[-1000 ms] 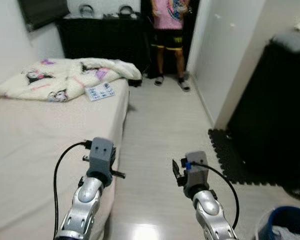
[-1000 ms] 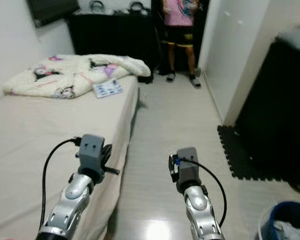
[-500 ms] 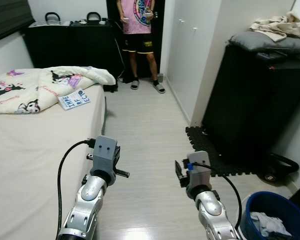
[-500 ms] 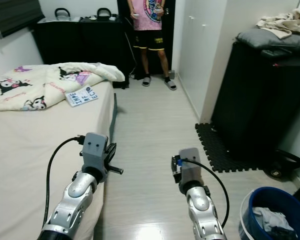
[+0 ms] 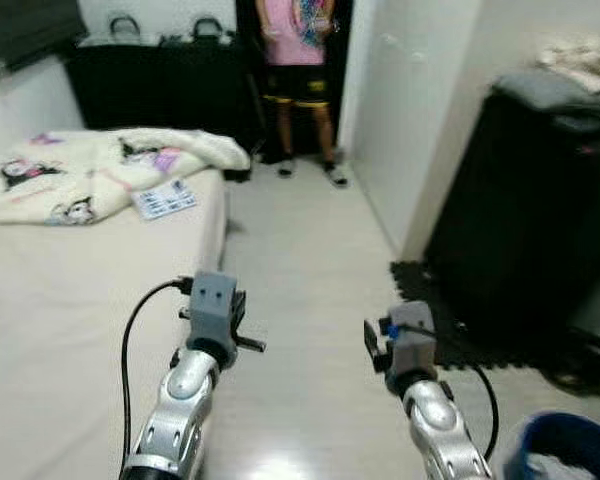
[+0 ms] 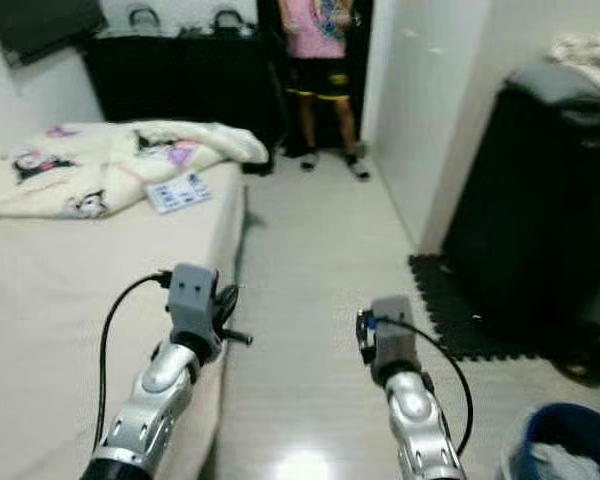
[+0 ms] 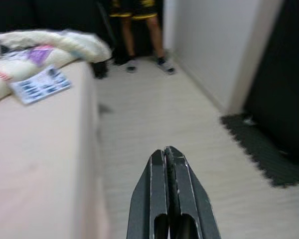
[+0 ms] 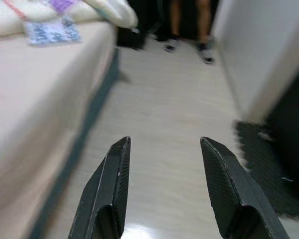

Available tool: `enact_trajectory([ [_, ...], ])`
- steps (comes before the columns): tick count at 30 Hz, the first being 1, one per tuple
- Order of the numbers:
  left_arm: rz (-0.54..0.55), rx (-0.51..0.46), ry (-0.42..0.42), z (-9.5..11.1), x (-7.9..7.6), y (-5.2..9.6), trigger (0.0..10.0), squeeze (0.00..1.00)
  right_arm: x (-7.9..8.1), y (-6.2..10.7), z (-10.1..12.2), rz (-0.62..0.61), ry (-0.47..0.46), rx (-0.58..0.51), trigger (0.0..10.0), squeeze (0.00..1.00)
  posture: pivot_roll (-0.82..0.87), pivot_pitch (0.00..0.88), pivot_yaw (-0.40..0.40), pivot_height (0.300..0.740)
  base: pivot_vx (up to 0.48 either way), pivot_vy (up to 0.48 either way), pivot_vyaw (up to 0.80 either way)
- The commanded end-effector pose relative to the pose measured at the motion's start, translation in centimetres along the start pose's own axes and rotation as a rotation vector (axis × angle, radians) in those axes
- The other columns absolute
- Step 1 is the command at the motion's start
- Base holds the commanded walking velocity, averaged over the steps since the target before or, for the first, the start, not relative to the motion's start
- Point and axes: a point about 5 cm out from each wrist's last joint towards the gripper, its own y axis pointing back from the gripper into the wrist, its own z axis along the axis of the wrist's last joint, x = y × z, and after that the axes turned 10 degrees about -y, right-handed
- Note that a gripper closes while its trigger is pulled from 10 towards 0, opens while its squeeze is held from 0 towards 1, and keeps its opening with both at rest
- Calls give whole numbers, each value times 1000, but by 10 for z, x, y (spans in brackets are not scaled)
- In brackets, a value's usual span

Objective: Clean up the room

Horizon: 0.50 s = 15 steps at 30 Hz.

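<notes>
A cream blanket (image 5: 90, 170) with cartoon prints lies bunched at the far end of the bed (image 5: 60, 300), and a blue-and-white booklet (image 5: 163, 197) rests next to it. A blue basket (image 6: 565, 445) holding cloth stands on the floor at the lower right. Both silver arms are raised in front of me over the bed's edge and the floor. In the left wrist view my left gripper (image 7: 168, 150) is shut with nothing in it and points down the aisle. My right gripper (image 8: 164, 143) is open and empty above the floor beside the bed.
A person (image 5: 298, 60) stands in the far doorway. A tall black cabinet (image 5: 530, 200) on the right carries a grey pillow (image 5: 555, 90) and crumpled clothes (image 5: 592, 52). A black foam mat (image 5: 450, 300) lies at its foot. A black dresser (image 5: 150, 80) stands behind the bed.
The whole picture has swung right and then slightly back, so the camera moved. Both arms keep the same raised pose, and nothing was picked up or let go.
</notes>
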Motion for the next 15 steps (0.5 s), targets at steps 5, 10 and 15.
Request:
enact_trajectory([
  [5, 9, 12, -1, -1, 2, 0, 10000, 0, -4, 3, -4, -4, -6, 15, 10000, 0, 35, 0, -8, 740, 401, 0, 0],
  [10, 17, 14, -1, -2, 3, 0, 10000, 0, -4, 3, -4, -4, -7, 15, 10000, 0, 35, 0, -8, 740, 401, 0, 0],
  [15, 16, 12, 2, -1, 3, 0, 10000, 0, -5, 3, -4, -6, -12, 12, 10000, 0, 35, 0, -7, 740, 402, 0, 0],
])
